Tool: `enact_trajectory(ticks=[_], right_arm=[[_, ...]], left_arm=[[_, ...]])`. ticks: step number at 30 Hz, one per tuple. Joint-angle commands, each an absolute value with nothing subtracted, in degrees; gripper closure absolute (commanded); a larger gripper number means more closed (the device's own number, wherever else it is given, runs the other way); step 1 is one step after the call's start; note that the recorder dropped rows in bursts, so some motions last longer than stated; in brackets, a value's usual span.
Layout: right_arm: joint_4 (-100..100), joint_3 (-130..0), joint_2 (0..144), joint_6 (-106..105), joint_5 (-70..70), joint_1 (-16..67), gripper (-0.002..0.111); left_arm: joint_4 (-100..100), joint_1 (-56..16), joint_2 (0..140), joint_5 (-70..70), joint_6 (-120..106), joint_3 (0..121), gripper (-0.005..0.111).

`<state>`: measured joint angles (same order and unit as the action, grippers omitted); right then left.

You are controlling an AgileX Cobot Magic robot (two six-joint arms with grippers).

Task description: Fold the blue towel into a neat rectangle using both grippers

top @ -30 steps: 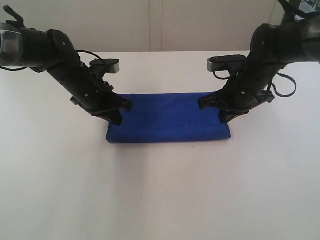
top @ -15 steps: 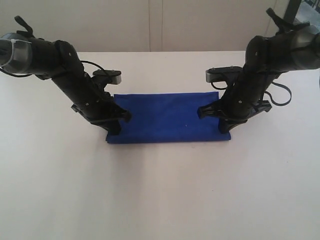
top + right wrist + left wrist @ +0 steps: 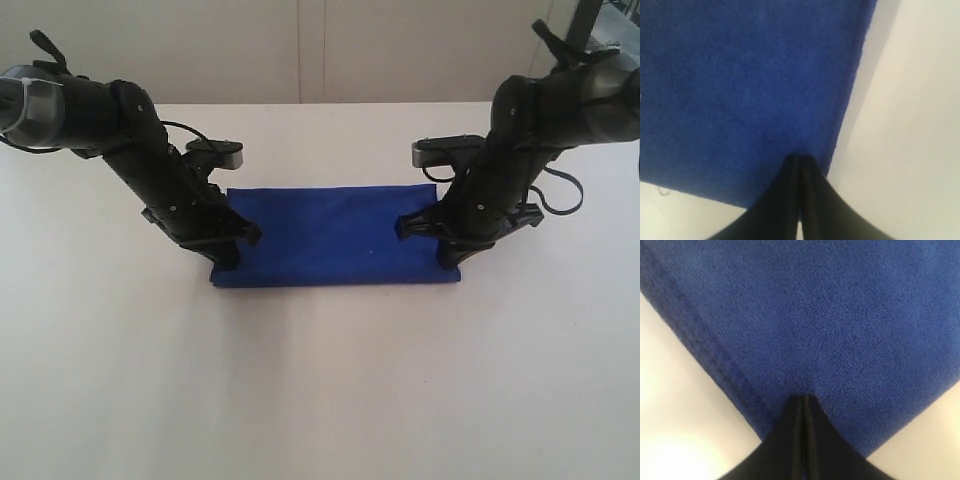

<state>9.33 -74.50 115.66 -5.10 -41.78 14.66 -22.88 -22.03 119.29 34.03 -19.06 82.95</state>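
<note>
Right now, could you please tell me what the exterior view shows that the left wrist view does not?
Only exterior: the whole blue towel, a flat rectangle on the white table, with the left arm and right arm reaching down at its two ends. Only left wrist: the towel's stitched hem close up, and the left jaws shut, tips on the cloth. Shared: towel, table, left jaws.
</note>
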Motion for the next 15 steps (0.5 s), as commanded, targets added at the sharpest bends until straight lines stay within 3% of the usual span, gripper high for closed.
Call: enact_trajectory(ticks=[1, 15], right_arm=[[9.2, -72.9, 115.6, -4.8, -41.2, 14.3, 0.108], [9.0, -73.5, 107.4, -3.8, -40.2, 14.3, 0.108]], left_arm=[[-20.7, -22.0, 119.5, 35.5, -19.2, 82.7, 0.107], [-16.3, -21.9, 119.5, 37.7, -19.2, 82.7, 0.107]])
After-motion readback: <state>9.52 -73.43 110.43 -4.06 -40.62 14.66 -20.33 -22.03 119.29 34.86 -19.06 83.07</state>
